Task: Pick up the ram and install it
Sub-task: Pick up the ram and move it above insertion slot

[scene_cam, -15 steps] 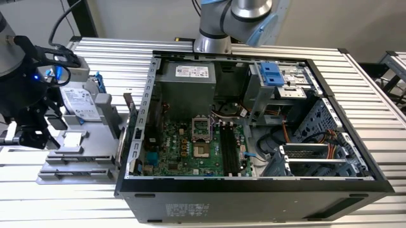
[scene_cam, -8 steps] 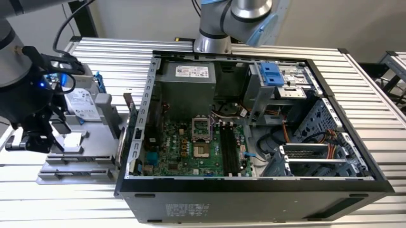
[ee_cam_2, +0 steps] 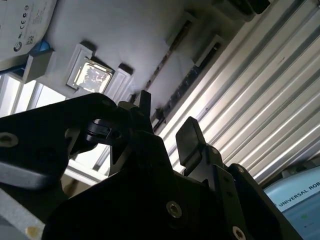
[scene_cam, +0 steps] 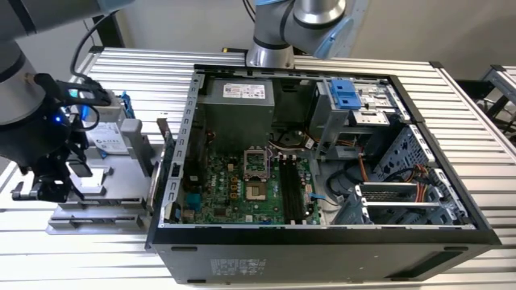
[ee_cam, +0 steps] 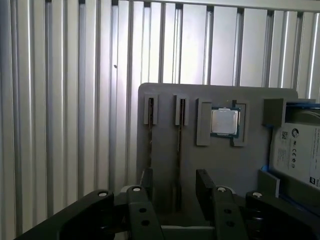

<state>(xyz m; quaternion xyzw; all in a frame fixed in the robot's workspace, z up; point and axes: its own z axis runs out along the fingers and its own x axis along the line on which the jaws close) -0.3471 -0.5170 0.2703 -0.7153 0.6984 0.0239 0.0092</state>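
Two rams stand on edge in narrow slots of a grey holder block (ee_cam: 165,100). One ram (ee_cam: 179,145) runs down between my fingers; the other ram (ee_cam: 151,132) stands one slot over. In the second wrist view the nearer ram (ee_cam_2: 187,82) is a dark strip leading toward the fingertips. My gripper (ee_cam: 176,192) (ee_cam_2: 167,122) is open, one finger on each side of that stick, and holds nothing. In the exterior view my gripper (scene_cam: 45,190) hangs over the holder block (scene_cam: 105,199) at the exterior view's left, beside the open computer case (scene_cam: 322,235).
A processor chip (ee_cam: 225,121) and a silver hard drive (ee_cam: 300,150) sit on the same block. Inside the case lies the motherboard with long black slots (scene_cam: 294,193). A second arm's base (scene_cam: 270,54) stands behind the case. Ribbed aluminium table (scene_cam: 484,266) all around.
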